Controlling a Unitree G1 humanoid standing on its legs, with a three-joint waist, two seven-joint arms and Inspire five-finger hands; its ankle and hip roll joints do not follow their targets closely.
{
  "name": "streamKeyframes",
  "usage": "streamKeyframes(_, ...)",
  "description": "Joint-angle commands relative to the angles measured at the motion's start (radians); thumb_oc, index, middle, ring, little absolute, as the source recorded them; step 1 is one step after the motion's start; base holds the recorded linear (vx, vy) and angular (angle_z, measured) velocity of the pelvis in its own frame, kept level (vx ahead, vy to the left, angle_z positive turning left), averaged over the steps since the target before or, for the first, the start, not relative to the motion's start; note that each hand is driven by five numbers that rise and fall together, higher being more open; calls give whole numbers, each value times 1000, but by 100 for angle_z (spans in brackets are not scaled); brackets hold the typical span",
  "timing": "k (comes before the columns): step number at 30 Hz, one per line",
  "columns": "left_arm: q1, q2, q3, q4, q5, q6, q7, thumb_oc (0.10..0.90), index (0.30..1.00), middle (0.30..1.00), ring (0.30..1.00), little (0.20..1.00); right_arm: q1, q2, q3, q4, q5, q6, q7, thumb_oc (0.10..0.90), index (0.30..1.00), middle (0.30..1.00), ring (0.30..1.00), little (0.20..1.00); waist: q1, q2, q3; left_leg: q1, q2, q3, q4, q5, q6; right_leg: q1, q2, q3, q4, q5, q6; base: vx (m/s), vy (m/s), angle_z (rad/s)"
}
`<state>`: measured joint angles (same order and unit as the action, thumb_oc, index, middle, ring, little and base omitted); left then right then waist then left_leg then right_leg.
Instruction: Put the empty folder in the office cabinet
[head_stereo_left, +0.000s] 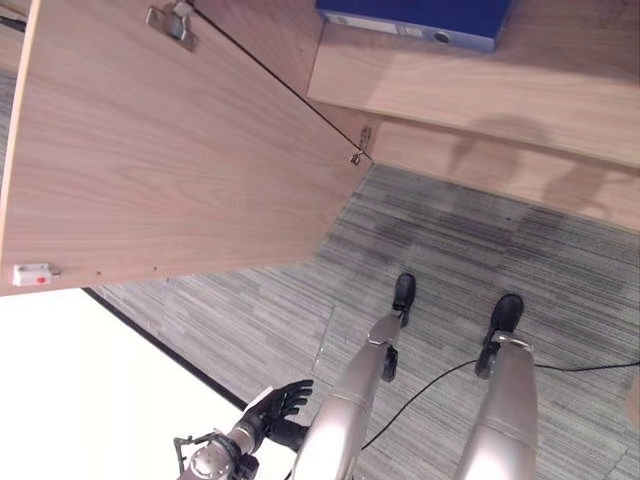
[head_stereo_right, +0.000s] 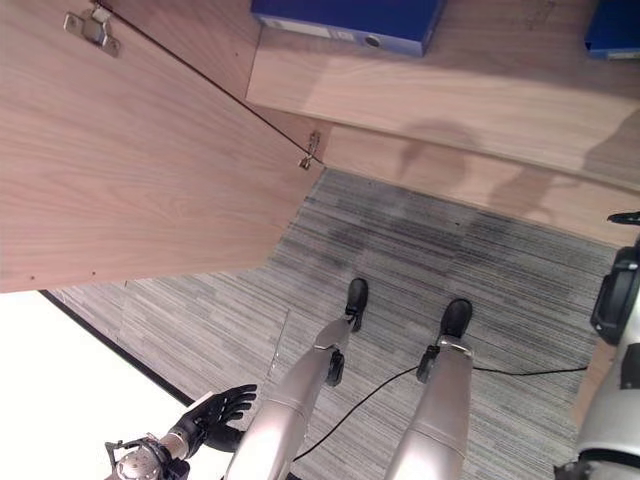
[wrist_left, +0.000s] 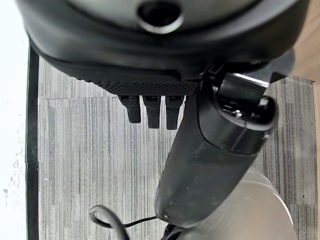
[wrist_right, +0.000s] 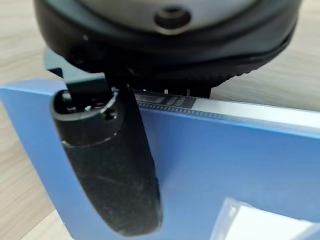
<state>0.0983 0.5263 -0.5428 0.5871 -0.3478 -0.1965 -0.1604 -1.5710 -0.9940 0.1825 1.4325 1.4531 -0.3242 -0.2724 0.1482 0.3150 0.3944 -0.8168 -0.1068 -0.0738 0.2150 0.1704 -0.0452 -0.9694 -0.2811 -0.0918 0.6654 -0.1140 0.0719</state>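
A blue folder (wrist_right: 225, 160) with a white label strip stands on edge against pale wood in the right wrist view. My right hand (wrist_right: 115, 165) is shut on it: the thumb lies across its face and the fingers are hidden behind it. A blue corner (head_stereo_right: 612, 28) shows at the far right of the cabinet shelf (head_stereo_right: 450, 90); I cannot tell if it is that same folder. Another blue folder (head_stereo_left: 415, 18) lies on the shelf further left. My left hand (head_stereo_left: 275, 408) hangs low beside me over the carpet, fingers relaxed and holding nothing.
The cabinet door (head_stereo_left: 150, 160) stands wide open on my left, with metal hinges (head_stereo_left: 172, 22) and a small white tag (head_stereo_left: 32, 274) at its lower edge. Grey striped carpet (head_stereo_left: 480, 250) lies below the shelf. A white floor area (head_stereo_left: 80, 390) edged in black is at the lower left.
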Motion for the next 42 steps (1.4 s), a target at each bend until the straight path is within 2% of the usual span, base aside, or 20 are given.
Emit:
streamKeyframes(1, 14, 38, 10, 70, -18, 1, 8, 800, 900, 900, 900, 900, -32, -141, 113, -77, -78, 3, 9, 800, 900, 900, 900, 900, 39, -22, -11, 96, 11, 29, 115, -288, -12, 77, 58, -73, -47, -103, 82, -81, -2, -3)
streamKeyframes(2, 7, 36, 6, 68, -21, 3, 7, 800, 900, 900, 900, 900, -47, -140, 133, -47, -88, 38, 3, 800, 900, 900, 900, 900, 37, -27, -8, 111, 12, 28, 98, -283, -13, 88, 62, -76, -66, -97, 81, 0, 0, 0)
streamKeyframes(3, 4, 37, 3, 67, -21, 4, 6, 800, 900, 900, 900, 900, -51, -138, 139, -38, -93, 52, 1, 800, 900, 900, 900, 900, 36, -31, -13, 123, 13, 24, 96, -304, -15, 99, 65, -70, -62, -123, 87, 100, -24, -2)
streamKeyframes(5, 2, 39, -1, 61, -15, 6, 7, 800, 900, 900, 900, 900, -69, -141, 159, -7, -107, 84, -3, 800, 900, 900, 900, 900, 32, -33, -5, 122, 14, 27, 92, -284, -14, 96, 65, -76, -66, -96, 81, -38, -7, -1)
streamKeyframes(8, -6, 40, -4, 58, -10, 10, 11, 800, 900, 900, 900, 900, -96, -146, 183, 19, -118, 112, -8, 800, 900, 900, 900, 900, 27, -40, -1, 135, 13, 25, 83, -283, -15, 109, 68, -81, -78, -95, 78, -26, -12, -2)
streamKeyframes(10, -14, 50, -12, 45, -1, 16, 14, 800, 900, 900, 900, 900, -134, -158, 225, 84, -182, 182, -31, 800, 900, 900, 900, 900, 27, -52, -7, 151, 14, 27, 65, -279, -17, 124, 68, -87, -92, -91, 75, 52, -24, -6)
streamKeyframes(11, -28, 55, -18, 33, 3, 24, 15, 800, 900, 900, 900, 900, -167, -161, 254, 128, -221, 227, -35, 800, 900, 900, 900, 900, 27, -55, -14, 171, 13, 17, 50, -295, -18, 139, 75, -81, -98, -114, 79, 10, -52, -3)
streamKeyframes(12, -57, 71, -28, 10, 34, 37, 20, 800, 900, 900, 900, 900, -224, -165, 310, 198, -300, 333, -45, 800, 900, 900, 900, 900, 29, -60, -13, 185, 13, 18, 32, -271, -16, 156, 73, -102, -121, -86, 71, 16, -54, 6)
streamKeyframes(14, -68, 70, -25, 6, 55, 49, 25, 800, 900, 900, 900, 900, -255, -166, 333, 223, -325, 376, -49, 800, 900, 900, 900, 900, 30, -64, -20, 205, 13, 13, 17, -268, -15, 174, 74, -106, -135, -83, 69, 21, -39, 1)
streamKeyframes(15, -74, 65, -25, 5, 58, 58, 27, 800, 900, 900, 900, 900, -272, -166, 344, 228, -335, 387, -54, 800, 900, 900, 900, 900, 30, -66, -27, 228, 13, 5, 6, -284, -15, 196, 81, -99, -141, -106, 73, 42, -3, -4)
streamKeyframes(16, -85, 59, -21, 11, 57, 67, 32, 800, 900, 900, 900, 900, -287, -174, 346, 237, -337, 394, -74, 800, 900, 900, 900, 900, 32, -67, -28, 236, 13, 7, -8, -261, -13, 207, 79, -113, -158, -77, 67, 41, 10, -3)
streamKeyframes(18, -79, 57, -18, 8, 56, 73, 32, 800, 900, 900, 900, 900, -304, -186, 354, 248, -349, 406, -86, 800, 900, 900, 900, 900, 37, -67, -34, 254, 14, 2, -26, -252, -11, 230, 80, -120, -183, -67, 67, 28, 11, -7)
streamKeyframes(19, -80, 57, -18, 7, 56, 74, 32, 800, 900, 900, 900, 900, -307, -186, 356, 248, -349, 407, -86, 800, 900, 900, 900, 900, 37, -68, -40, 266, 15, -4, -29, -273, -13, 240, 83, -110, -181, -93, 72, 0, 0, 0)
streamKeyframes(20, -73, 49, -15, 6, 52, 82, 36, 800, 900, 900, 900, 900, -310, -188, 365, 259, -359, 425, -91, 800, 900, 900, 900, 900, 42, -65, -38, 269, 14, -4, -39, -247, -10, 245, 81, -123, -196, -61, 67, 17, 15, 4)
streamKeyframes(21, -73, 41, -17, 5, 53, 85, 36, 800, 900, 900, 900, 900, -301, -188, 361, 260, -356, 430, -87, 800, 900, 900, 900, 900, 43, -64, -39, 277, 15, -6, -46, -245, -9, 254, 81, -125, -204, -58, 66, -70, 38, -1)
streamKeyframes(32, -76, 6, -25, 3, 32, 95, 28, 800, 900, 900, 900, 900, -175, -206, 261, 253, -330, 447, -73, 800, 900, 900, 900, 900, 57, -70, -54, 384, 22, -34, -164, -200, -5, 375, 92, -145, -328, -19, 69, 8, 15, -1)
streamKeyframes(38, -75, -16, -21, -14, 12, 106, 27, 800, 900, 900, 900, 900, -18, -175, 121, 251, -274, 429, -81, 800, 900, 900, 900, 900, 56, -73, -69, 444, 30, -49, -233, -170, -6, 459, 96, -152, -422, 13, 65, 5, 9, -1)
streamKeyframes(42, -89, -40, -17, 0, -4, 109, 36, 800, 900, 900, 900, 900, 83, -111, 21, 241, -235, 402, -95, 800, 900, 900, 900, 900, 52, -77, -78, 473, 31, -51, -266, -158, -5, 506, 96, -152, -486, 42, 67, 6, 32, -1)
